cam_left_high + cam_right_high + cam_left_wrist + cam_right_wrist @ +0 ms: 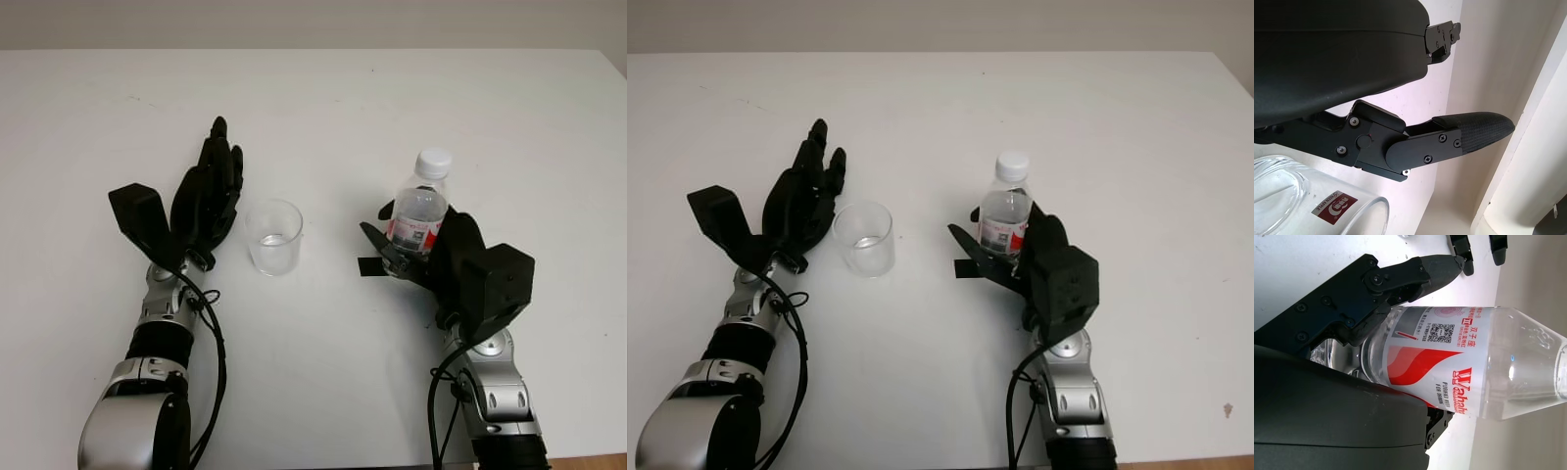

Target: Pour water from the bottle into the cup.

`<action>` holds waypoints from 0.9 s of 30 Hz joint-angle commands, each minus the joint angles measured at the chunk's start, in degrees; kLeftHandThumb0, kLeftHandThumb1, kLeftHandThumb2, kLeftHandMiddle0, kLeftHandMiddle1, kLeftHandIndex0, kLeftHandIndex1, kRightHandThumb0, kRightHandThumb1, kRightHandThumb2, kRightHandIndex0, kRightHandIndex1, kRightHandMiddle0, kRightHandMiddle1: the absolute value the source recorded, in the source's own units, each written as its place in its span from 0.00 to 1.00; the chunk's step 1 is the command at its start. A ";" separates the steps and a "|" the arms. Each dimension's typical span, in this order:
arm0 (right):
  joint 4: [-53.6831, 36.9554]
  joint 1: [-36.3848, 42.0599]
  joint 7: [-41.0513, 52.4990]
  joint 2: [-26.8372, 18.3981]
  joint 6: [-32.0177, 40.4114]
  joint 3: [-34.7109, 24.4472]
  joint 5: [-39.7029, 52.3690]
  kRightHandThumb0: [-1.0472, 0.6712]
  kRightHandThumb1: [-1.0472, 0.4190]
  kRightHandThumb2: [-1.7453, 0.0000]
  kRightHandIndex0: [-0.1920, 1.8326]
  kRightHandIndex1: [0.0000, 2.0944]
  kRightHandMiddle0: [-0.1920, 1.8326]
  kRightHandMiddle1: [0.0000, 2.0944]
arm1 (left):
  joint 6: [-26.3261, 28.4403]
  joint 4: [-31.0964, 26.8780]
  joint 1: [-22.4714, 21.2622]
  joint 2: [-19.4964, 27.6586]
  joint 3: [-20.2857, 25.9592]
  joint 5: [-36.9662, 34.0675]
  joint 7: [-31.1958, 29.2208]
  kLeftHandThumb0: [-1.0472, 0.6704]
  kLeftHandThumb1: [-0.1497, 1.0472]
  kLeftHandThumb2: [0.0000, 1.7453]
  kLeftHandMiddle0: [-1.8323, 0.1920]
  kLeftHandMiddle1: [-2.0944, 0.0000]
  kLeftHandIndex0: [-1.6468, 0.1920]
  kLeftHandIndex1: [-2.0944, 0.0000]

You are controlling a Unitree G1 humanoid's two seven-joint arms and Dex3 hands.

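Now I see the right robot hand (431, 250) wrapped around the water bottle (419, 204), which stands upright on the white bench (323, 98) with its white cap (433, 162) on. The glass cup (273, 236) lies at nine o'clock from it, the open left robot hand (208, 191) just beside. Between bottle and cup the bench is free; I judge that the tilt must go leftward.

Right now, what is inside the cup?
The cup stands upright and looks empty, with a bright glint at its base; whether a little water lies there cannot be told. The capped bottle stands in the right robot hand. The left robot hand is open beside the cup.
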 commanded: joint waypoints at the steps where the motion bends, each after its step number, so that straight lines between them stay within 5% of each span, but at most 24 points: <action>1: -0.43 -0.82 1.21 -0.28 1.39 -0.30 1.27 0.32 0.00 0.71 0.70 1.00 0.59 1.00 | 0.13 1.69 1.57 0.21 0.04 0.20 0.10 0.13 1.00 0.37 1.00 1.00 1.00 1.00; 7: 1.47 -1.45 3.84 -1.21 1.07 -0.32 2.06 0.27 0.00 0.83 0.35 0.97 0.26 1.00 | 0.61 1.44 1.69 0.47 0.12 -0.02 -0.38 0.12 1.00 0.37 1.00 1.00 1.00 1.00; 12: 0.50 -0.92 7.91 -2.32 2.31 -0.85 4.80 0.24 0.02 0.95 0.08 0.72 0.07 0.78 | 0.80 1.21 1.72 0.48 0.21 -0.13 -0.34 0.12 1.00 0.36 1.00 1.00 1.00 1.00; 16: -1.98 0.12 9.80 -3.76 4.56 -0.73 4.78 0.22 0.08 0.97 0.01 0.54 0.01 0.65 | 0.47 1.50 1.56 0.59 0.10 0.09 -0.36 0.13 1.00 0.36 1.00 1.00 1.00 1.00; 24: -4.62 2.07 11.79 -5.72 6.25 -1.24 5.05 0.21 0.12 0.97 0.00 0.41 0.00 0.55 | 0.60 1.86 1.17 0.55 0.26 -0.14 -0.48 0.13 1.00 0.36 1.00 1.00 1.00 1.00; 27: -5.42 3.11 12.07 -6.82 6.10 -1.16 4.08 0.18 0.12 0.97 0.03 0.28 0.01 0.46 | 0.57 2.13 1.02 0.68 0.21 -0.02 -0.48 0.13 1.00 0.36 1.00 1.00 1.00 1.00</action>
